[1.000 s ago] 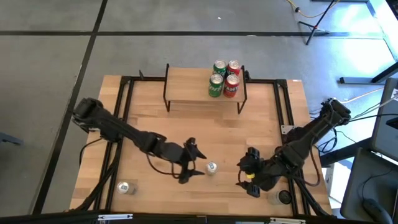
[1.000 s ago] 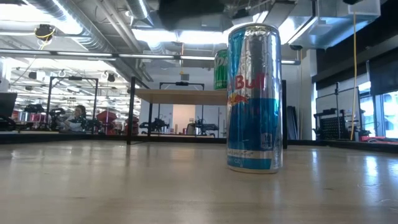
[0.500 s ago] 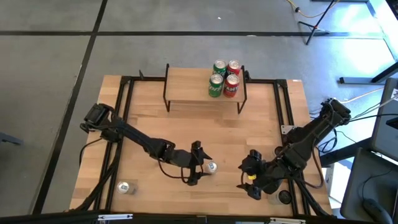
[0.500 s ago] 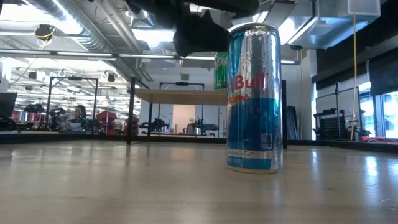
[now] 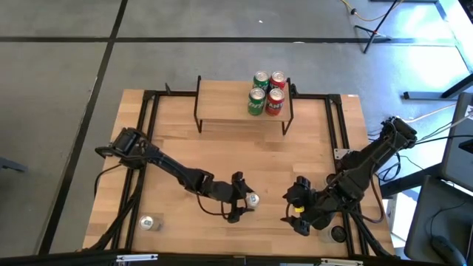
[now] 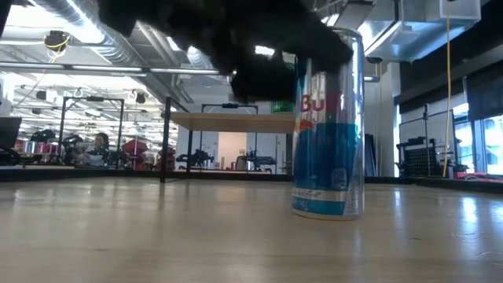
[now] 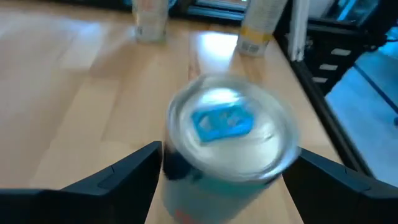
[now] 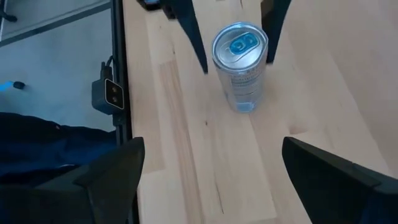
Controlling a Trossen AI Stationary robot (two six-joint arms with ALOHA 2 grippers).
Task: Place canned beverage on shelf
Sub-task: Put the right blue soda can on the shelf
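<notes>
Left gripper [image 5: 244, 201], near the table's front centre: its fingers [image 7: 118, 177] stand spread on either side of the canned beverage [image 5: 253, 199], with no clear gaps visible on either side. The can [image 6: 328, 134] is a slim silver-and-blue cylinder with red lettering and a blue pull-tab, standing upright on the table [image 5: 310, 140]. In the low view the dark gripper masks the can's upper left and part of its lettering; in the left wrist view the can [image 7: 227, 146] is blurred and its base is cut off. Right gripper [image 5: 294, 209], just beside, to the can's right: fingers spread, empty. The shelf [image 5: 222, 100] stands at the table's far edge, bearing four cans [image 5: 267, 92] at its right end. Another can [image 5: 147, 222] lies near the front left corner.
</notes>
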